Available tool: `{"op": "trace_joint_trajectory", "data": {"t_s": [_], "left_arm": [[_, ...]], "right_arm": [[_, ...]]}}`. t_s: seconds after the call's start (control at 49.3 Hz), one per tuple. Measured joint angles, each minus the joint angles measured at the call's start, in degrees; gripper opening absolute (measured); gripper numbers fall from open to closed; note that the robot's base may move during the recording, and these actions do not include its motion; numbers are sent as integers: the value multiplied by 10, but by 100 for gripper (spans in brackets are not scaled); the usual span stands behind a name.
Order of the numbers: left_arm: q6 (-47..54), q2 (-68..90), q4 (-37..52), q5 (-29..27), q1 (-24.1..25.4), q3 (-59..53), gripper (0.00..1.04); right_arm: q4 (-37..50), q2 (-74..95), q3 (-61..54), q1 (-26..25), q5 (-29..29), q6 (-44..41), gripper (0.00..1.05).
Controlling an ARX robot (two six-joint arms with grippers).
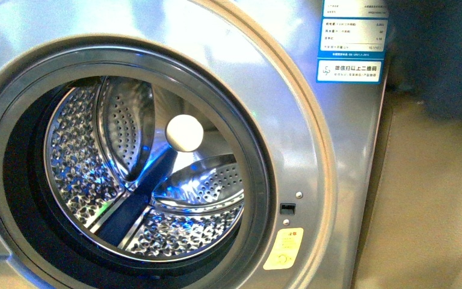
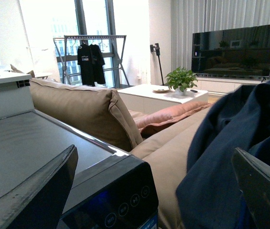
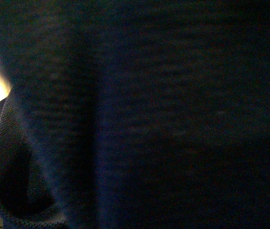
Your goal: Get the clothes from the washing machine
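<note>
The grey washing machine (image 1: 313,150) fills the front view, its porthole wide open. The perforated steel drum (image 1: 114,180) shows no fabric inside. The dark blue clothes (image 1: 439,54) hang at the top right, beside the machine and over the beige sofa. My right gripper is shut on the clothes (image 3: 163,114), which cover the whole right wrist view and hide its fingers. My left gripper (image 2: 154,157) is open and holds nothing. It hovers above the machine's black control panel (image 2: 115,200), with the clothes (image 2: 230,143) next to its one finger.
A beige sofa (image 2: 87,107) stands right beside the machine (image 1: 433,198). Behind it are a white coffee table (image 2: 158,95), a potted plant (image 2: 181,78), a TV (image 2: 235,50) and a drying rack (image 2: 91,57) by the window.
</note>
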Motion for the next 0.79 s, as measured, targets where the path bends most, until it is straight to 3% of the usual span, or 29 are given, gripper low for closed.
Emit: {"op": "trace_joint_trajectory", "data": {"t_s": [0.142, 0.446, 0.568, 0.792], "left_arm": [[0, 0, 0, 0, 0, 0, 98], [0, 0, 0, 0, 0, 0, 98], [0, 0, 0, 0, 0, 0, 98], [0, 0, 0, 0, 0, 0, 98]], "right_arm": [[40, -17, -42, -174, -99, 49, 10], [77, 71, -153, -393, -235, 59, 10], [40, 127, -185, -422, -252, 21, 10], [-21, 194, -218, -419, -249, -56, 10]]}}
